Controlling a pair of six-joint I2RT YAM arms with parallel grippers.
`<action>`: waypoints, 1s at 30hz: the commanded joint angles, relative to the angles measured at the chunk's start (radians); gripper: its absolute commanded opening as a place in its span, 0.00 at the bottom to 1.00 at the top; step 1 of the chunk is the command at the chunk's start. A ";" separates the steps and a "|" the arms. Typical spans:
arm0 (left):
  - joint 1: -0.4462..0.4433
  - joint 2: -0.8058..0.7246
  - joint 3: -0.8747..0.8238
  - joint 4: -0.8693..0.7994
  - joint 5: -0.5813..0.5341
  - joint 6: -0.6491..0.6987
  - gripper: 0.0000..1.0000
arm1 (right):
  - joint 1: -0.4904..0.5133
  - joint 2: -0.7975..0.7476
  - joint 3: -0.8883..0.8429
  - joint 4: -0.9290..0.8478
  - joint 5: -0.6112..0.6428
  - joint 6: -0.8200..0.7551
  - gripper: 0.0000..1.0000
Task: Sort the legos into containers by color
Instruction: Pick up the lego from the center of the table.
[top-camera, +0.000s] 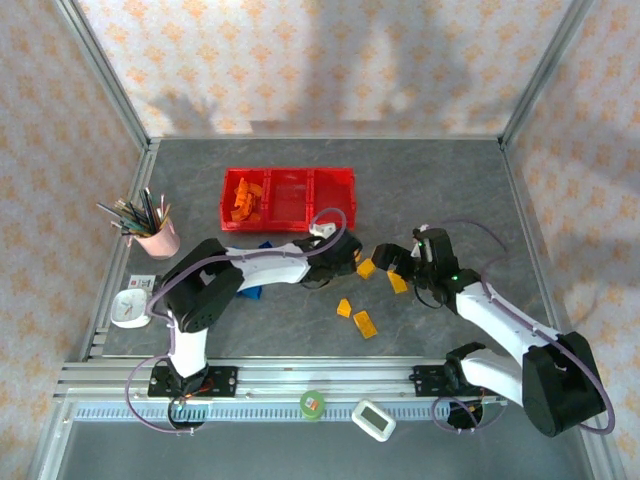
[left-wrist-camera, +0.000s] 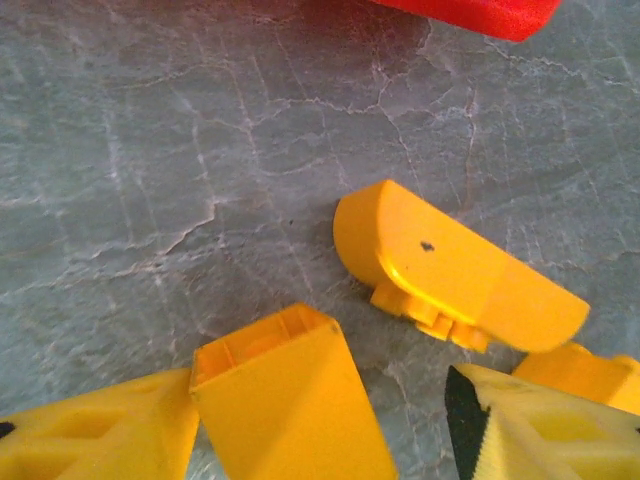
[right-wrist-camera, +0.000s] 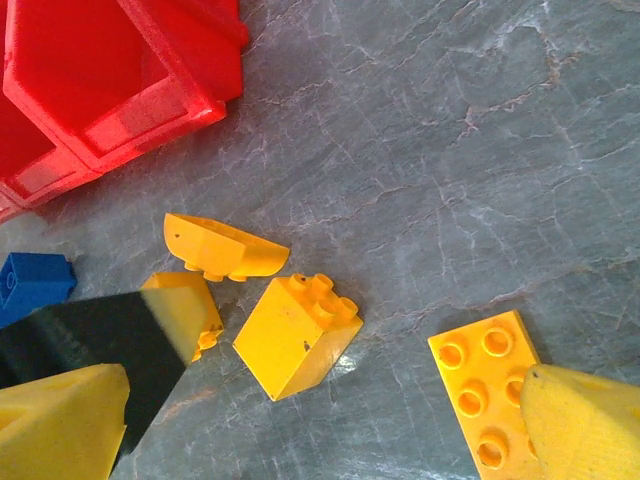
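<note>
Top external view: a red tray (top-camera: 288, 198) of three joined bins lies at the middle of a grey table (top-camera: 450, 190). Its left bin holds orange pieces (top-camera: 243, 200); I cannot make out any bricks in the other two. Both arms reach to the space just in front of the tray, where the left claw (top-camera: 352, 264) and right claw (top-camera: 392, 258) stand near each other among loose yellow bricks (top-camera: 365, 324). Two blue bricks (top-camera: 265, 244) lie beside the left arm. A pink pencil cup (top-camera: 158, 240) stands at the left edge.

Left wrist view: the left claw is released, its fingers (left-wrist-camera: 90, 430) on either side of a hollow yellow block (left-wrist-camera: 290, 400). One finger touches the block; a gap shows at the other. A curved yellow piece (left-wrist-camera: 450, 270) lies just beyond.

Right wrist view: the right claw is spread wide and grasps nothing. A sloped yellow brick (right-wrist-camera: 298, 335) lies between its fingers (right-wrist-camera: 590, 420), and a flat studded plate (right-wrist-camera: 485, 385) lies partly under one finger.
</note>
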 joint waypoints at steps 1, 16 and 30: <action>-0.005 0.046 0.052 -0.050 -0.059 0.029 0.64 | -0.006 -0.010 -0.008 0.032 -0.015 -0.020 1.00; -0.005 0.038 0.051 -0.106 -0.126 0.055 0.37 | -0.007 0.011 0.001 0.048 -0.060 -0.026 1.00; 0.005 -0.284 -0.043 -0.125 -0.184 0.143 0.25 | 0.016 -0.038 0.067 0.073 -0.181 -0.059 1.00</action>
